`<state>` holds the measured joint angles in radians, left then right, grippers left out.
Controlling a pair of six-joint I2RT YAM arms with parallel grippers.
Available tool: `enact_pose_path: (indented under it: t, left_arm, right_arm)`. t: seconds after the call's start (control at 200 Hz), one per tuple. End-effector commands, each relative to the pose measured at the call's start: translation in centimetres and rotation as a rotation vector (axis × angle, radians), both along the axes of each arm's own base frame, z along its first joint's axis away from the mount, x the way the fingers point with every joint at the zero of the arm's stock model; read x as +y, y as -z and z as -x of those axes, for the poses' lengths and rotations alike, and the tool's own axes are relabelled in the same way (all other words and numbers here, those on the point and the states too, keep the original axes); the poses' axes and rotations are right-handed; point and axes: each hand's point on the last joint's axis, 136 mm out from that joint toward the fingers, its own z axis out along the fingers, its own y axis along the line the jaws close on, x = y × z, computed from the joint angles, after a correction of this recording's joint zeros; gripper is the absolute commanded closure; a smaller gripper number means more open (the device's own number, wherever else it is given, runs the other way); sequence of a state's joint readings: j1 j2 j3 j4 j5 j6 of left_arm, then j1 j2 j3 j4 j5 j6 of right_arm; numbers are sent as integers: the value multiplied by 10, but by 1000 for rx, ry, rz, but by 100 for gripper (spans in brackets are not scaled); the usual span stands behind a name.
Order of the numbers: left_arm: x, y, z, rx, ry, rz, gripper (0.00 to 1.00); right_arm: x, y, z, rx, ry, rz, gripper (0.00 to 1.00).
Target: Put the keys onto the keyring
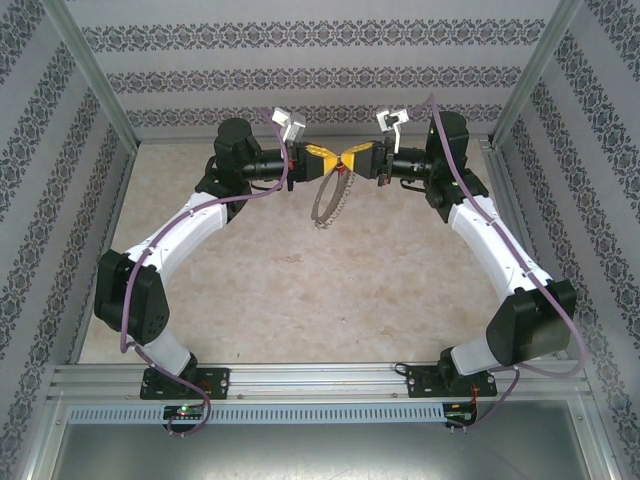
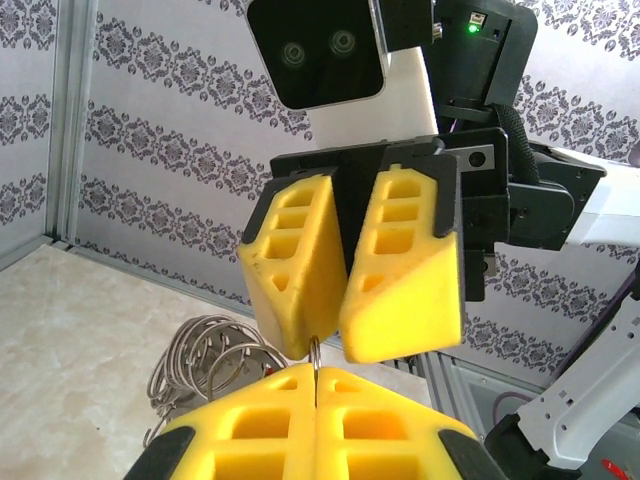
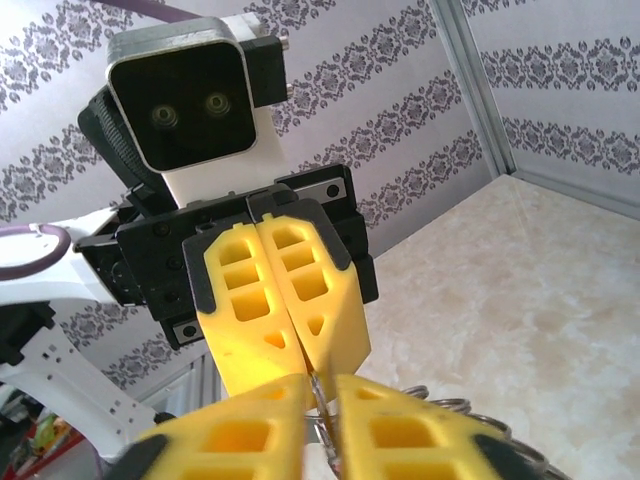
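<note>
Two yellow-padded grippers meet tip to tip over the far end of the table. My left gripper is clamped tight on a thin wire of the keyring, and my right gripper is closing on the same wire from the opposite side. The rest of the loop hangs beneath them, its fringe of small metal bits blurred from overhead and cut off by the pads in both wrist views. The wire between the pads is visible to me.

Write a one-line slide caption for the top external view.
Left and right jaws meet in mid-air, the left shut and the right closing on the keyring, which hangs above the table.
</note>
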<state>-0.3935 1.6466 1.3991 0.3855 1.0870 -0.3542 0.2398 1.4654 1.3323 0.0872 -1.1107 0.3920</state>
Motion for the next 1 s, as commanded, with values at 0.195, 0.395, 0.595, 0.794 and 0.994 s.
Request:
enact_pose_path:
  t: [0.195, 0.395, 0.595, 0.794, 0.994]
  left_arm:
    - [5, -31, 4, -77, -41, -21, 85]
    - [28, -27, 5, -135, -60, -187, 46]
    - [30, -16, 14, -128, 36, -324, 44]
    - [32, 0, 15, -117, 88, -383, 59]
    - [35, 10, 11, -106, 98, -392, 57]
  right_arm:
    - [2, -9, 3, -35, -29, 27, 100]
    - [-1, 0, 5, -69, -16, 225, 100]
    - [2, 24, -3, -116, -8, 489, 100]
    - [3, 17, -6, -172, -65, 512, 100]
    - [4, 6, 1, -188, -134, 434, 100]
